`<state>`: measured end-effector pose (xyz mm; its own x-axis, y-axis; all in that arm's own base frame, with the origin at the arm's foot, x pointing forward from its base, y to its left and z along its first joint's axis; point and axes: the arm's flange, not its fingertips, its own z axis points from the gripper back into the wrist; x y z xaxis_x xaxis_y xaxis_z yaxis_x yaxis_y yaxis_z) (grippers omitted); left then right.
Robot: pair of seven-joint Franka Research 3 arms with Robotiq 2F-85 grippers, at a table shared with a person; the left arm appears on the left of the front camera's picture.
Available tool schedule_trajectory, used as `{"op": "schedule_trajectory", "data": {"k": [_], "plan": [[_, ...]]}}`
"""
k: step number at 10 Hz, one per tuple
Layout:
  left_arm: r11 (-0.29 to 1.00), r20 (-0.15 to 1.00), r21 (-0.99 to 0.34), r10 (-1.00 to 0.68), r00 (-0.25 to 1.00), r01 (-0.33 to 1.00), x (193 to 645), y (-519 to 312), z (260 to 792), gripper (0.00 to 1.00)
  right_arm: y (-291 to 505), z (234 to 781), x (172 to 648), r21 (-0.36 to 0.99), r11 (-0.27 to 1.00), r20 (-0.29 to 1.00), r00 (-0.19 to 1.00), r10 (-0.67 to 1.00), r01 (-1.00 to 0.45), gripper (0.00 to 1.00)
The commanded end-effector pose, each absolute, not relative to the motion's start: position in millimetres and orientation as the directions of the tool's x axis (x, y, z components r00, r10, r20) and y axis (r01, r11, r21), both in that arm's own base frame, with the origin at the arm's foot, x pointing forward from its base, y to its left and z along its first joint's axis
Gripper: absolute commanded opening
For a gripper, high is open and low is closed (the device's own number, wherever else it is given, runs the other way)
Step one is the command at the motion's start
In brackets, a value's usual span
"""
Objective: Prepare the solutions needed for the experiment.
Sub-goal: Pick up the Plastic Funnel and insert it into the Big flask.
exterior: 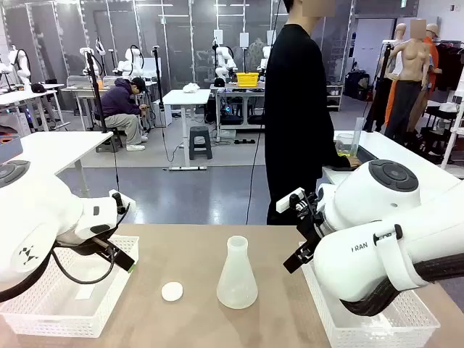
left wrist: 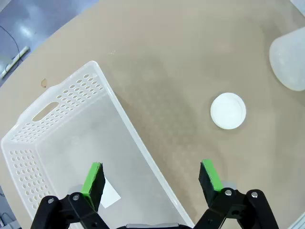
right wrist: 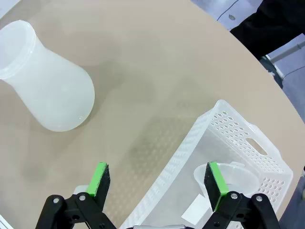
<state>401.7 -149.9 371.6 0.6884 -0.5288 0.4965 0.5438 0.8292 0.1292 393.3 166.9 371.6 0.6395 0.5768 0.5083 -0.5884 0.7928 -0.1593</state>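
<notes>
Centrally on the tan bench (exterior: 188,246) stands a frosted conical flask (exterior: 237,275), upright and uncapped, the fixed point of the scene. Just to its left on the front view lies a small white round lid (exterior: 172,291), flat on the bench and apart from the flask. Farther left of the flask sits a white perforated basket (exterior: 65,304) with a slip of paper (left wrist: 109,195) on its floor; a matching basket (exterior: 377,322) sits to the flask's right, holding a clear cup-like vessel (right wrist: 233,179) and another paper slip (right wrist: 195,210).

The left hand (left wrist: 151,167) hangs above the near wall of the left-side basket, its green pads (left wrist: 95,174) spread wide apart and gripping nothing, one pad over the basket and the other over bare bench, with the lid and the flask beyond. The right hand (right wrist: 157,167) hangs likewise on the flask's other side, pads parted and empty, one over the bench and one over the right-side basket.

The solutions (exterior: 352,152), a shallow yellow-green layer in a clear container, stand well behind and to the right of the flask, on a white bench (exterior: 391,148) next to a person in black (exterior: 297,109) who stands at the far side.
</notes>
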Motion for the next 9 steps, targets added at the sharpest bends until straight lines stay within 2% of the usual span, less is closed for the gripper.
{"op": "schedule_trajectory", "data": {"k": [1, 9], "plan": [[0.829, 0.497, 0.129, -0.529, 0.688, 0.544, 401.7, -150.1, 371.6, 1.0, 166.9, 371.6, 393.3, -0.159, 0.793, 0.508, 0.64, 0.577, -0.588, 1.0], [0.829, 0.497, 0.129, -0.529, 0.688, 0.544, 401.7, -150.1, 371.6, 1.0, 166.9, 371.6, 393.3, -0.159, 0.793, 0.508, 0.64, 0.577, -0.588, 1.0]]}}
